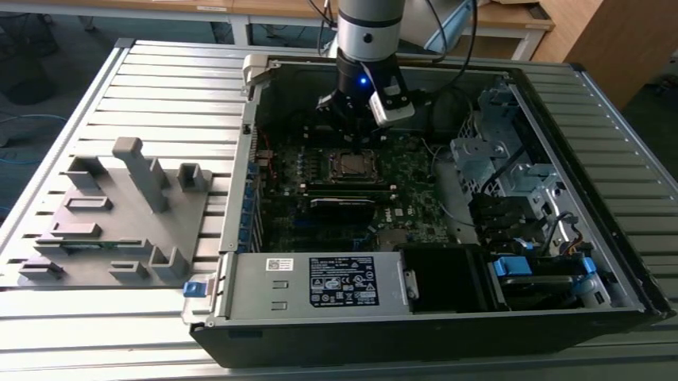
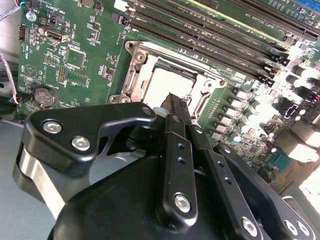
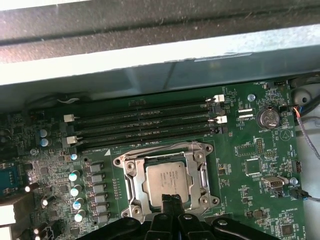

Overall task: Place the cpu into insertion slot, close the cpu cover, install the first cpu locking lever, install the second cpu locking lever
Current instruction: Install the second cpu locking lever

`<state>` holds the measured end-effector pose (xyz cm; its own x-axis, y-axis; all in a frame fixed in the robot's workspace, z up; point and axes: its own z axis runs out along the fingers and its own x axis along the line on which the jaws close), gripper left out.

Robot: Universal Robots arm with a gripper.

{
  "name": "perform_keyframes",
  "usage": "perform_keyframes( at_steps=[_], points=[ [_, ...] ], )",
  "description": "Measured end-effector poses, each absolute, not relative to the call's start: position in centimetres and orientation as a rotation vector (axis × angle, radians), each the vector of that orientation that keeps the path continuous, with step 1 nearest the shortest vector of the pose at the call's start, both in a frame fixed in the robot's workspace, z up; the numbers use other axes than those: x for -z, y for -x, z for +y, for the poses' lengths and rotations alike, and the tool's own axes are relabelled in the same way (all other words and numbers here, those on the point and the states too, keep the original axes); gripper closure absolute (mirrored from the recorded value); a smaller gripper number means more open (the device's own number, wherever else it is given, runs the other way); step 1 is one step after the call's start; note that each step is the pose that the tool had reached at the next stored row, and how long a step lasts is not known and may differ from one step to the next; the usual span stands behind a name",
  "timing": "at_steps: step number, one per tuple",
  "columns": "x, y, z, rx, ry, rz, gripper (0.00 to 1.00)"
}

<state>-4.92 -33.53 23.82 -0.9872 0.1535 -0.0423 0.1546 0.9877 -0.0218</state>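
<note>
I am a single robot arm reaching down into an open computer case (image 1: 593,198) that lies on a slatted metal counter (image 1: 159,87). My gripper (image 3: 172,201) hangs just above the motherboard (image 3: 250,165), and my fingers (image 2: 172,107) are pressed together, clenched on nothing, with their tips over one edge of the insertion slot (image 3: 167,182). The cpu (image 3: 167,181), a flat square chip with a dull silver-grey top, already sits in that slot. The cpu cover (image 3: 196,150), a thin silvery frame with a square window, lies flat around the chip in both wrist views. Long dark memory slots (image 3: 145,125) run just beside the socket. In the exterior view, a grey moulded fixture (image 1: 117,210) rests on the counter at the exterior view's left of the case.
</note>
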Motion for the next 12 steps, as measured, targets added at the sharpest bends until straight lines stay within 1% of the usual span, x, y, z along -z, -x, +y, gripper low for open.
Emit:
perform_keyframes(
  at_steps=[12],
  points=[
    [-23.87, 4.92, -33.82, 0.039, -0.24, 3.092, 0.9]
  ],
)
